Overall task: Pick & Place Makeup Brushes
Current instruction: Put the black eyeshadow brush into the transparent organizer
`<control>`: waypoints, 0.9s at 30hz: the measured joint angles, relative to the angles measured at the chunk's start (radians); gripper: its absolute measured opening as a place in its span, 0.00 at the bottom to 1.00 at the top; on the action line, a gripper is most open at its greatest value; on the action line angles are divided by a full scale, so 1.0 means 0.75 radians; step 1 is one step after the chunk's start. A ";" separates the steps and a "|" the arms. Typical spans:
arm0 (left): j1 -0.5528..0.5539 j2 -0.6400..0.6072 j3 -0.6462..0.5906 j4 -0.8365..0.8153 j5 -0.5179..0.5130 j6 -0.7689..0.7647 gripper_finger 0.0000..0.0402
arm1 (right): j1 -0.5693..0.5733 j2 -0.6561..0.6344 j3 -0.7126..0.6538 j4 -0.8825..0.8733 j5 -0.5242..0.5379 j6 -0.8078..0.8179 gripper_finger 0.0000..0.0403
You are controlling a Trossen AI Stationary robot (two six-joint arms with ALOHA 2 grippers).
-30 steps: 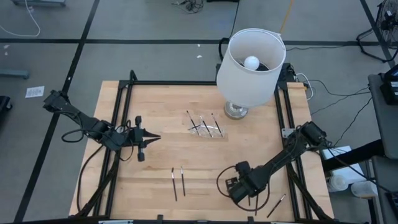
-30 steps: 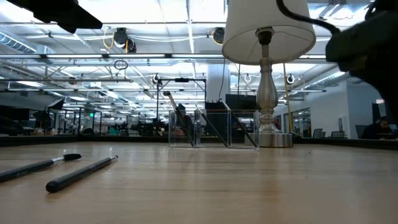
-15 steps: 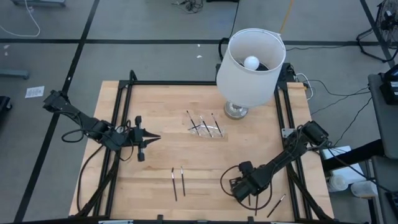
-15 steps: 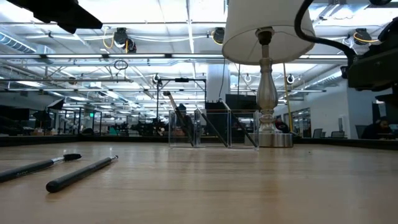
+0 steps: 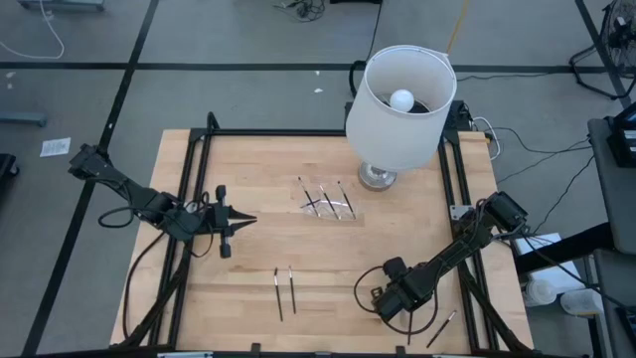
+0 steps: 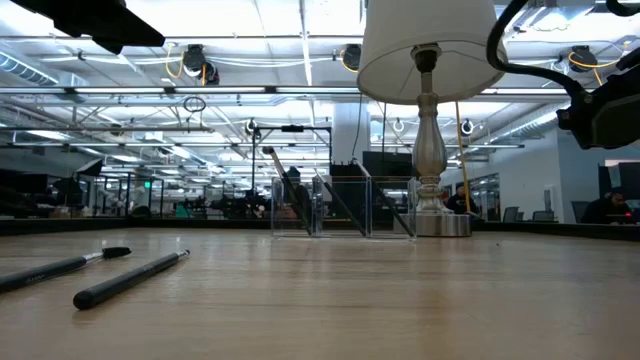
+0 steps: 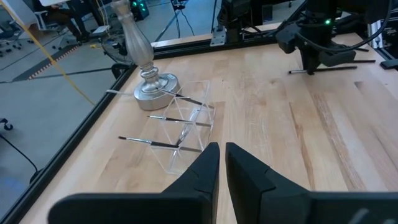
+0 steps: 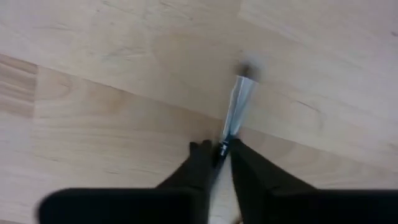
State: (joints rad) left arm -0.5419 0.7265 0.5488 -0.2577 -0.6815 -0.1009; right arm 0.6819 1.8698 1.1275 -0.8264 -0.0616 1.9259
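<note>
Pale wood planks make up the surface [image 5: 258, 239] I'm working over, framed by black rails, with a big open workshop of ceiling lights and racks behind it in the low view. From my right wrist camera I see one makeup brush [image 8: 236, 109] lying flat on the wood: a slim shaft with a silvery ferrule and a small dark tuft at its far end, and the right tool [image 8: 216, 155] has its two dark fingers pinched together around the handle end, so it is grasping that brush. From above, that tool [image 5: 396, 301] sits low near the front right of the surface, with another thin dark brush [image 5: 442, 327] lying slanted just beside it toward the corner. Two more brushes [image 5: 285, 290] lie side by side, apart, at the front centre; in the low view they show as black sticks, one with a rounded head. Farther back, a clear acrylic holder [image 7: 186, 127] carries several brushes across its dividers, slim black handles with paler ends. Just behind it stands a lamp [image 5: 401, 104] with a white shade and metal base. My left tool [image 5: 241, 221] hovers at the left side, clenched with nothing in it, pointing toward the holder.
</note>
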 joint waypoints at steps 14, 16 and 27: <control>0.000 0.000 0.000 0.000 -0.001 -0.003 0.09 | -0.003 -0.051 0.018 -0.024 0.226 -0.123 0.01; 0.000 0.000 0.000 0.001 -0.001 -0.003 0.09 | -0.004 -0.066 0.021 -0.021 0.299 -0.145 0.00; 0.000 -0.001 0.000 0.001 -0.001 -0.002 0.09 | -0.041 -0.182 0.024 0.141 0.716 -0.344 0.00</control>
State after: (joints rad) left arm -0.5419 0.7261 0.5488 -0.2572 -0.6819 -0.1024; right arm 0.6513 1.7336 1.1458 -0.7210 0.4757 1.6682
